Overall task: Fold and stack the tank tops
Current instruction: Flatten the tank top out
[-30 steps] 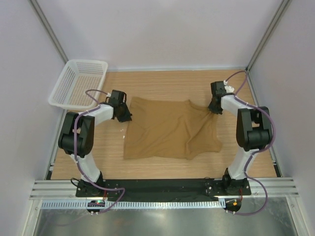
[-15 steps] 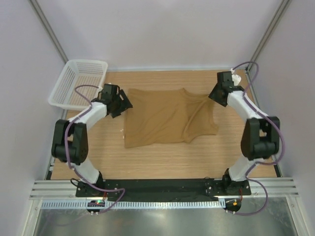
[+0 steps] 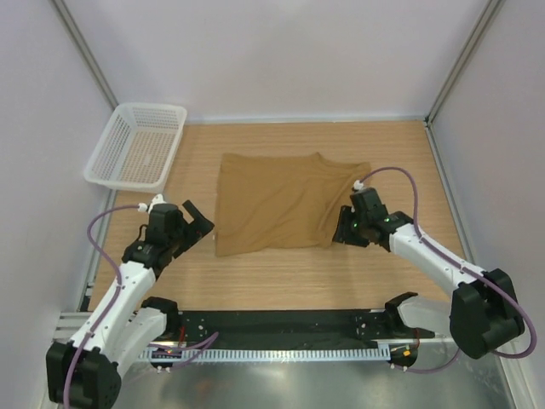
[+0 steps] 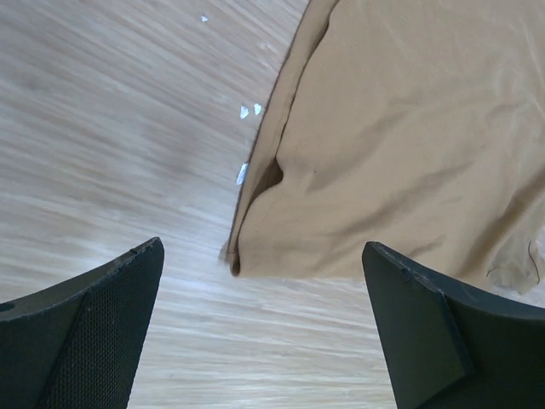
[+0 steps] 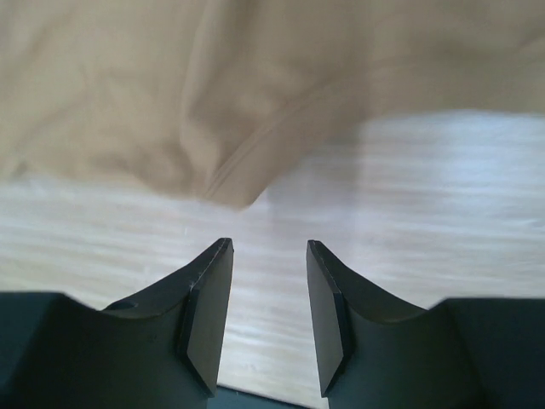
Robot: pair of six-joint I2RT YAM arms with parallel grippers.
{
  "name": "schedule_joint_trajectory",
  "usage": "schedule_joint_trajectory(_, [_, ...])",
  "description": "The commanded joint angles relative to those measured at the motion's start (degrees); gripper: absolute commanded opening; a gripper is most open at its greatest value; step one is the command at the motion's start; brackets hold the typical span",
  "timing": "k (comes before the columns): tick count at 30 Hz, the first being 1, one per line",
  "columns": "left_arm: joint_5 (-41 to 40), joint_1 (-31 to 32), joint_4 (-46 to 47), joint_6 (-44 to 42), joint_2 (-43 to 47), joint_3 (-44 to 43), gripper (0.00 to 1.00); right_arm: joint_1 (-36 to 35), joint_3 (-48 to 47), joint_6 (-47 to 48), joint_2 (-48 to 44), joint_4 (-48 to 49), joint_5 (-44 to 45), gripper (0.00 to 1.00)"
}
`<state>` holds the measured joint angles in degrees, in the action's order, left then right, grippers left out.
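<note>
The top [image 3: 281,203] lies spread flat mid-desk [image 3: 281,273], near hem toward 6 o'clock; my left tool [image 4: 262,247] gapes wide just off the hem's 7 o'clock corner; my right tool [image 5: 269,244] stands narrowly apart, empty, just short of the 5 o'clock corner. To fold cleanly, I judge, both should pinch those corners low, catching both layers; lift evenly; carry toward 12 o'clock.

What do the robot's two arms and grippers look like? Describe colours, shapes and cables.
Both the left arm and right arm have smooth white shells with black joints. A thin purple cable loops alongside each. The left gripper and right gripper are black, each with two flat wedge-shaped fingers; the left's show a fine mesh texture.
</note>
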<state>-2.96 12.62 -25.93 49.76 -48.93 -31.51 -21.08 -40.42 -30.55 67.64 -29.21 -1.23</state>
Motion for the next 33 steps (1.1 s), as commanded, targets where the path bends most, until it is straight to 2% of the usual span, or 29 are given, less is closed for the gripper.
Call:
schedule_joint_trajectory(1, [0.32,0.12,-3.06,0.78,5.15,1.62,1.0,-6.68,2.54,-3.72,-3.56,1.7,-0.26,0.46])
schedule_joint_trajectory(4, [1.46,0.12,-3.6,0.08,6.56,3.63,0.99,-8.89,4.47,-4.61,-2.6,4.51,0.0,0.46])
schedule_joint_trajectory(8, [6.12,0.12,0.35,0.43,4.99,6.02,0.95,-9.42,4.48,-4.61,0.12,7.5,-0.17,0.45])
schedule_joint_trajectory(11, [8.32,0.21,2.64,-0.36,2.53,6.81,0.86,-9.42,3.34,-4.0,2.84,8.55,-0.17,0.45])
schedule_joint_trajectory(13, [10.25,0.21,4.47,-0.97,0.77,6.81,0.73,-9.5,2.11,-3.82,4.43,9.08,0.18,0.42])
schedule_joint_trajectory(16, [12.01,0.12,5.71,-1.15,-0.99,6.72,0.63,-9.5,0.26,-3.56,7.5,9.7,0.44,0.4])
schedule_joint_trajectory(28, [12.45,0.65,6.42,-1.59,-4.77,6.55,0.61,-9.42,-2.99,-2.86,15.85,11.37,0.97,0.4])
schedule_joint_trajectory(33, [12.02,0.91,6.51,-1.86,-8.98,6.02,0.6,-9.5,-2.47,-1.45,17.09,11.98,0.97,0.2])
